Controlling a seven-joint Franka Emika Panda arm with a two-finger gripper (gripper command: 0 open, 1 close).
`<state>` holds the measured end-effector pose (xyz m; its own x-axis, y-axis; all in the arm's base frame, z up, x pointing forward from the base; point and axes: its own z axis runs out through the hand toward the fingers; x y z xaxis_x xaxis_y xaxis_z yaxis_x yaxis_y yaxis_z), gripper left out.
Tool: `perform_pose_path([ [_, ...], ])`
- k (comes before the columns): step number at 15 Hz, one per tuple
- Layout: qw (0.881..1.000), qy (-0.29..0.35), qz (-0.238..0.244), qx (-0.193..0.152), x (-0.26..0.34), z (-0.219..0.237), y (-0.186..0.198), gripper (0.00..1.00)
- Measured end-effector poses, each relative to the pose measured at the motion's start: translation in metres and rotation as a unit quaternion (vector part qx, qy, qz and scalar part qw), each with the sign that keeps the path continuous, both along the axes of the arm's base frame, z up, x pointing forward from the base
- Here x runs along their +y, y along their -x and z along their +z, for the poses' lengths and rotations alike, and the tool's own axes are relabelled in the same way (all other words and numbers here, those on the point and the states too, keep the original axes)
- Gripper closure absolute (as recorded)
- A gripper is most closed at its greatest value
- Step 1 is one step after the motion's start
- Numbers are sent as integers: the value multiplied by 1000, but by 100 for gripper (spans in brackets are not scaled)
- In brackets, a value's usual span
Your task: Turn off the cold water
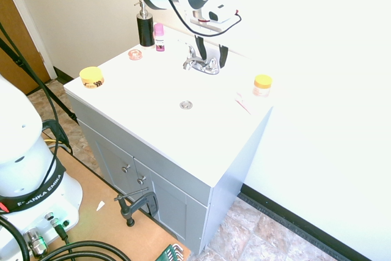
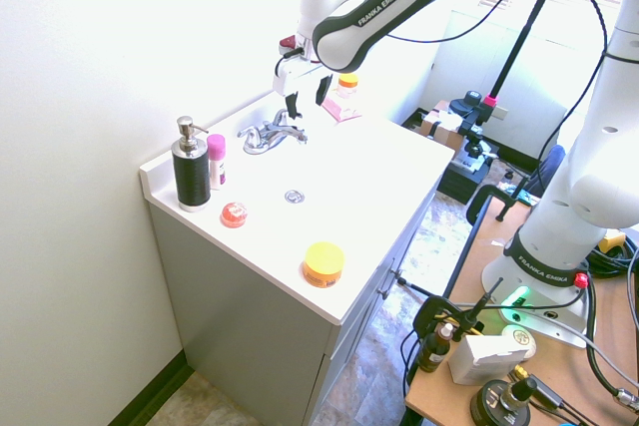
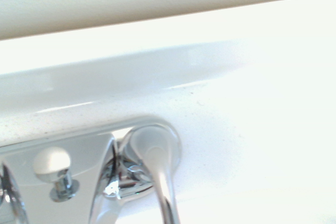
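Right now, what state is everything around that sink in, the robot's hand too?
White robot hand: open, over the faucet
Chrome two-lever faucet: no water visible
Round metal drain: uncovered
Black pump bottle: upright, pump fitted
Pink-capped small bottle: upright, capped
Yellow-lidded clear jar: lid on
Wide yellow-lidded tub: lid on
Grey cabinet doors: shut

Your cold-water lever (image 3: 160,174): short, shiny chrome, slim arm growing out of broad, rounded hub. You find it at right-hand end of faucet base, beside curved spout, on white sink top near wall. In wrist view you see arm pointing away from wall, out toward basin side; its tip runs beyond picture edge. Lever attached to its base, chrome catching bright reflections. Cold water isn't running.
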<state>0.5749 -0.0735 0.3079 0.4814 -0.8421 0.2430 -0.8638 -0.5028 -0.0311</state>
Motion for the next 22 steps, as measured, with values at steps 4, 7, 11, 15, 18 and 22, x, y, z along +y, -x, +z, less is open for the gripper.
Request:
perform_pose_path([
  [4,1000,6,-9,1,-6,-2,0,0],
  [7,1000,16,-17,0,-20,-4,-6,0],
  [11,999,24,-22,-8,-31,-5,-24,0],
  [15,999,27,-27,2,-33,-3,-30,0],
  [18,1000,10,-22,-3,-28,15,-24,0],
  [22,999,-32,1,-1,11,46,30,0],
])
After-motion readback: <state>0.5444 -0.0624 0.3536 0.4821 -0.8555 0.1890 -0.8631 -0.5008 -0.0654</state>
